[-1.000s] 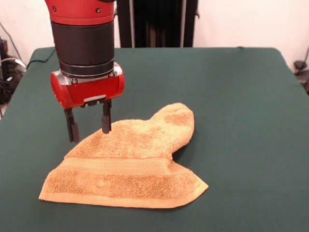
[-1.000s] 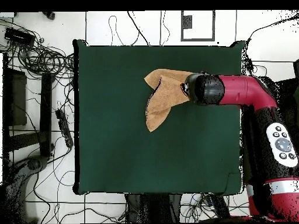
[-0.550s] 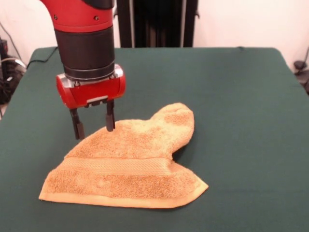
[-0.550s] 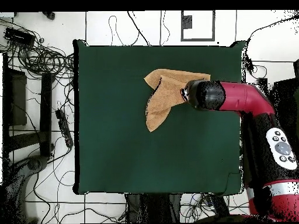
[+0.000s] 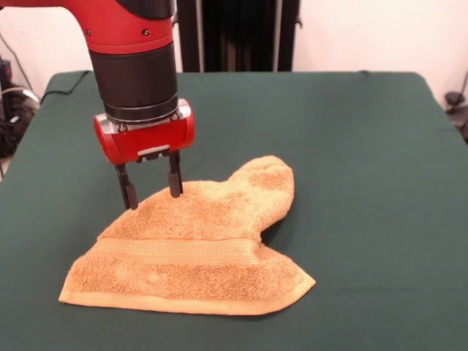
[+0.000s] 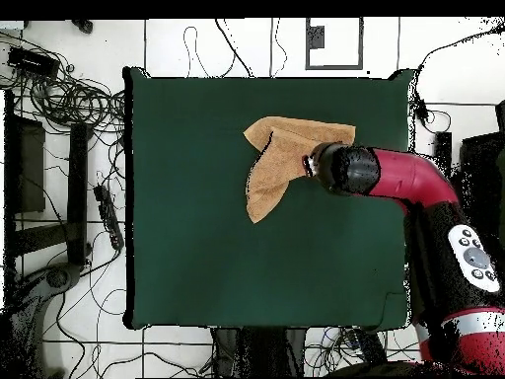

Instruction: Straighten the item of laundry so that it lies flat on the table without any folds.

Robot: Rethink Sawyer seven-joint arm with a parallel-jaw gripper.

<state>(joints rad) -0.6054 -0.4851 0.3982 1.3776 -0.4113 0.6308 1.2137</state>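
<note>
The item of laundry is a golden-orange terry towel lying folded on the dark green table, with a woven band across its near part and a hump at its far right. In the overhead view the item of laundry shows near the table's far edge. My gripper is open, its two dark fingers pointing down just over the towel's far left edge. From overhead, the arm's black wrist covers the gripper.
Wide bare green cloth surrounds the towel on every side. Cables and black stands crowd the floor beyond the table's left edge in the overhead view.
The gripper has shifted toward the towel, to the right in the front view, and its fingers now stand over the towel's far left edge. The towel has not moved.
</note>
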